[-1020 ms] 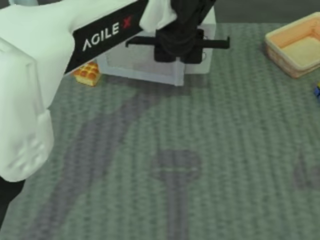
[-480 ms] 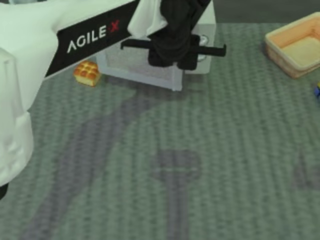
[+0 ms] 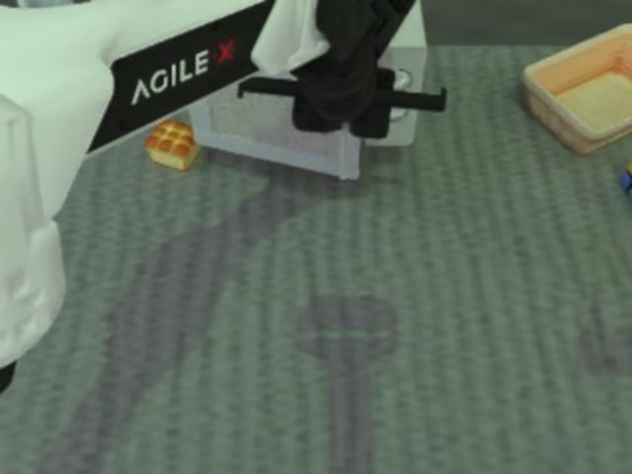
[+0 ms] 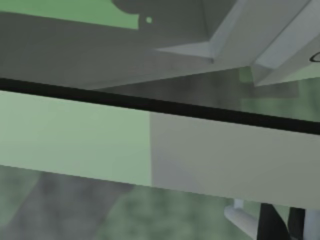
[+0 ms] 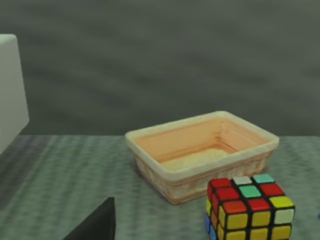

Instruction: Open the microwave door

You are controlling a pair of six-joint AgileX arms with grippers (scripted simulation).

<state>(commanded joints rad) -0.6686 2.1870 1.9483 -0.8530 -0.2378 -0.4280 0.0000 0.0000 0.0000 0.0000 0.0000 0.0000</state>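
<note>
The white microwave [image 3: 410, 44] stands at the table's far edge, left of centre. Its door [image 3: 276, 128], with the grey mesh window, stands slightly ajar, its free corner swung a little toward the table's front. My left gripper [image 3: 346, 107] hangs over the seam between door and knob panel. In the left wrist view the door's edge [image 4: 225, 150] fills the frame, and my left gripper [image 4: 286, 225] is shut on the white bar handle [image 4: 245, 219]. My right gripper [image 5: 97, 227] shows only as a dark wedge at the table's right, far from the microwave.
A small bread loaf [image 3: 171, 144] lies just left of the microwave. A tan basket [image 3: 553, 74] sits at the far right, also in the right wrist view [image 5: 150, 137], with a colour cube [image 5: 247, 210] in front of it.
My left arm drew back to the left and the door's free corner came slightly forward, showing the mesh more. Over the last half second almost nothing moved.
</note>
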